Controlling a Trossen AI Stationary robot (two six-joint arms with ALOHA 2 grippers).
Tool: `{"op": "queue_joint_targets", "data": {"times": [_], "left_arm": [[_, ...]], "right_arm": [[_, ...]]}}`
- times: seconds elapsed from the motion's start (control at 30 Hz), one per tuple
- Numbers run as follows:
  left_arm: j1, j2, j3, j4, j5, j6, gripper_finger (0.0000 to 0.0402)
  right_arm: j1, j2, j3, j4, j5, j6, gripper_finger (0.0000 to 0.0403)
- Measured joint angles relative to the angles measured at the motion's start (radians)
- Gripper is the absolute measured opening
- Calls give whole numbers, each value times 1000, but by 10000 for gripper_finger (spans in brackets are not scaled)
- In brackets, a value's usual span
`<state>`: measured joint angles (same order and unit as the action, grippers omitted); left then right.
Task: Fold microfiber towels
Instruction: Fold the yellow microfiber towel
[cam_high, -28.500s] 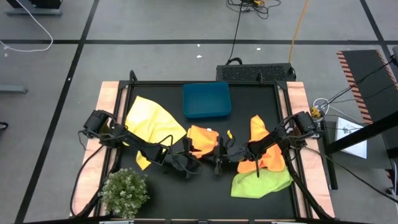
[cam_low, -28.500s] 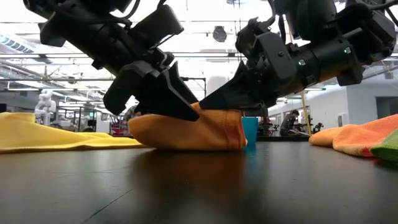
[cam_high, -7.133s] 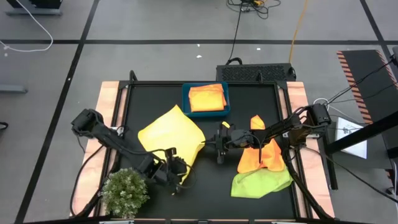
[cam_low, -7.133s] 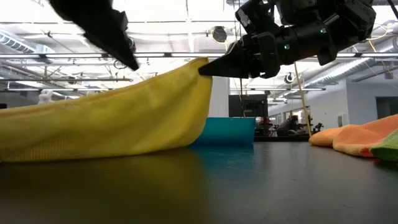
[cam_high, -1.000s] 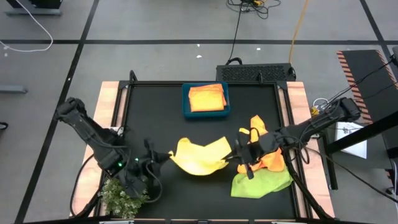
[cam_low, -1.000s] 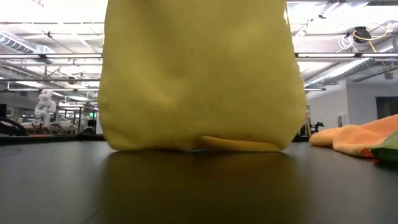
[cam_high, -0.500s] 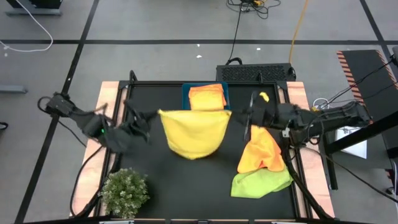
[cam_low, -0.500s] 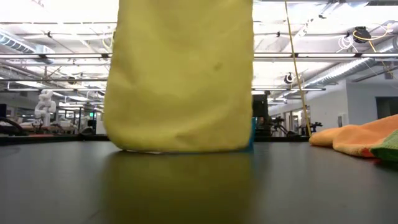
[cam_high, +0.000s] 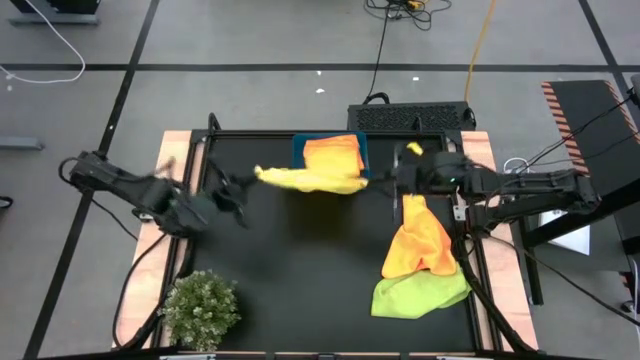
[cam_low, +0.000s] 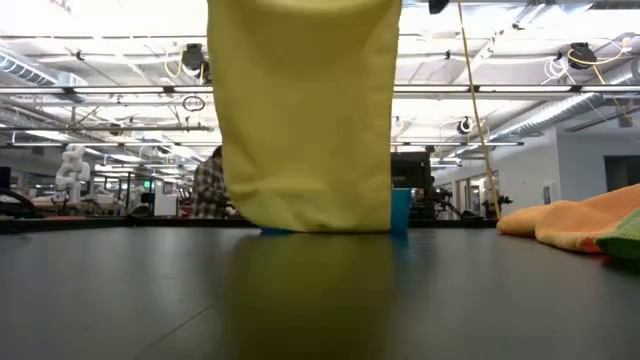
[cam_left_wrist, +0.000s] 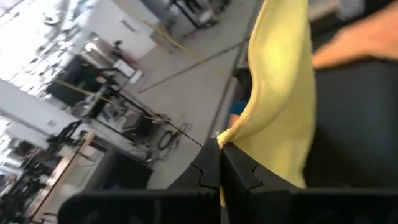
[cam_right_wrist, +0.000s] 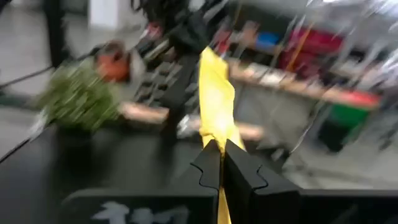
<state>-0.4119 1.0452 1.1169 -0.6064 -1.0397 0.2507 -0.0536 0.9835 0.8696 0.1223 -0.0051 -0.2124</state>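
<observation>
Aloft, yellow towel (cam_high: 310, 179) taut between clamped left claw (cam_high: 243, 188) and right claw (cam_high: 392, 180).

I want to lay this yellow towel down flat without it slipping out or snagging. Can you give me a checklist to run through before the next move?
1. Left pincer shut on a corner of the yellow towel: ok.
2. Right pincer shut on the other corner: ok.
3. Towel stretched between both pincers, hanging off the table: ok; the low view shows its bottom edge about at the tabletop.
4. Bare table in front of the towel to lay it on: ok.
5. Towel clear of the blue bin holding the folded orange towel: not ok; from above it overlaps the bin's front edge.
6. Hanging cloth free of twists: cannot tell.
</observation>
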Motion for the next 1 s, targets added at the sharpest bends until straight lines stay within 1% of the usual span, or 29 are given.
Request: {"op": "queue_joint_targets", "data": {"times": [0.1,0.23,0.43,0.57,0.7,0.8,0.9,1.0], "left_arm": [[-73,47,-68,16,5,-77,1],[-185,124,-138,70,18,-191,1],[-355,218,-152,174,23,-313,1],[-430,264,-152,202,75,-387,1],[-463,317,-152,190,156,-533,1],[-472,370,-151,194,198,-589,1],[-465,418,-151,182,212,-601,1],[-441,447,-152,173,256,-607,1]], "right_arm": [[65,9,-8,-87,2,43,0],[181,14,-92,-22,1,90,0],[337,14,-288,269,1,146,0],[403,21,-439,490,2,175,0],[442,62,-578,666,10,237,0],[474,119,-637,744,40,295,0],[507,188,-645,762,101,317,0],[521,263,-617,765,110,309,0]]}}
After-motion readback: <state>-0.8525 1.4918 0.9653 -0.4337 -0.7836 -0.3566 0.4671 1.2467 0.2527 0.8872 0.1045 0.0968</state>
